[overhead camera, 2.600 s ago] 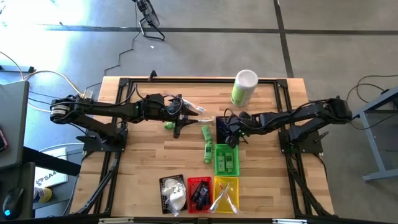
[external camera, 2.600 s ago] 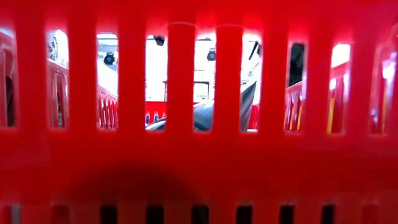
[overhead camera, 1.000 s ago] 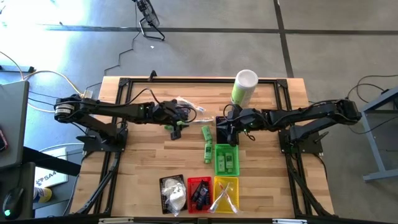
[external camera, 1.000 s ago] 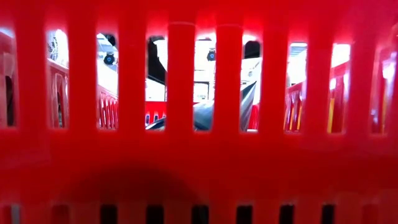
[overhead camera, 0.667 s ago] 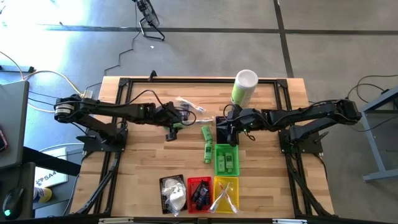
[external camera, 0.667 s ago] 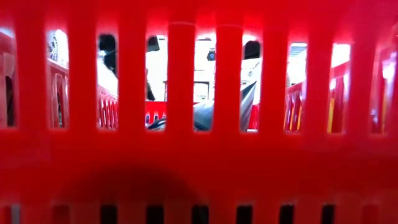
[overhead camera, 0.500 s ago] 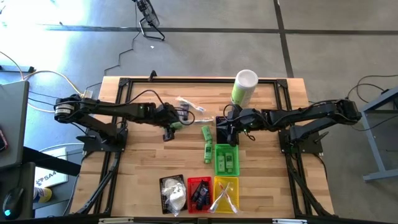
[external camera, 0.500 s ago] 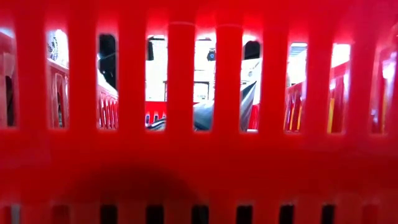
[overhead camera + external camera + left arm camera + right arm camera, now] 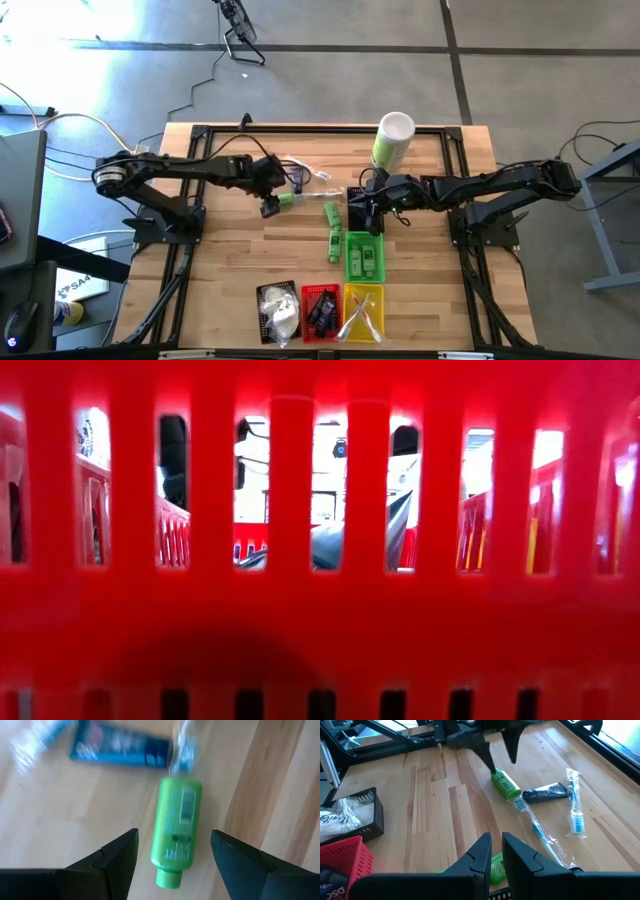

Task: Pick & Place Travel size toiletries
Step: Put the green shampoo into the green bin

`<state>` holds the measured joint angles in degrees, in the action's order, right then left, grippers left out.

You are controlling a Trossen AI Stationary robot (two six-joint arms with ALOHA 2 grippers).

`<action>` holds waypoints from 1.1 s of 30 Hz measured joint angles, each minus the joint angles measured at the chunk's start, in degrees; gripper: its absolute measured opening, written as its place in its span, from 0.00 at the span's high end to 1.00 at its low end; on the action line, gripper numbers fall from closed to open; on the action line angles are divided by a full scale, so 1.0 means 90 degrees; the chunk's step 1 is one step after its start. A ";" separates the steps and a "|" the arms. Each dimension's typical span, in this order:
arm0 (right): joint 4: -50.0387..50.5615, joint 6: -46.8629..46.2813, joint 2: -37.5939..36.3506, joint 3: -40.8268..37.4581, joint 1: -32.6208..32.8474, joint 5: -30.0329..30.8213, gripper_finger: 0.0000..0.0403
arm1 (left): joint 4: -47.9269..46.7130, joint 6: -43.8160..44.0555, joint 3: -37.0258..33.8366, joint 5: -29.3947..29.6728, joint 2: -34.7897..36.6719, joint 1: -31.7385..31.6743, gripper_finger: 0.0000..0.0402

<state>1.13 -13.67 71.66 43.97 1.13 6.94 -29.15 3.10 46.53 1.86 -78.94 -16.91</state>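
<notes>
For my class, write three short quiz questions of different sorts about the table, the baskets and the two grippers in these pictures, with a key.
1. True or false: the left gripper holds the green bottle clear of the table.
2. Multiple choice: the green basket holds A) white pouches, B) green bottles, C) blue tubes.
3. Fill in: the right gripper is ____.

Key
1. False: the open gripper stands over the bottle, which lies on the wood next to a blue tube.
2. B.
3. Shut, empty, poised by the green basket.
</notes>
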 joint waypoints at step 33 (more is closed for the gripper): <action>-0.0003 0.0000 0.0000 0.0000 0.0000 -0.0005 0.91 | 0.0194 -0.0484 0.0004 -0.0166 -0.1409 0.0000 0.50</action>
<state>1.09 -13.67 71.66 43.97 1.13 6.90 -27.40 -1.26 46.57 0.37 -91.62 -16.91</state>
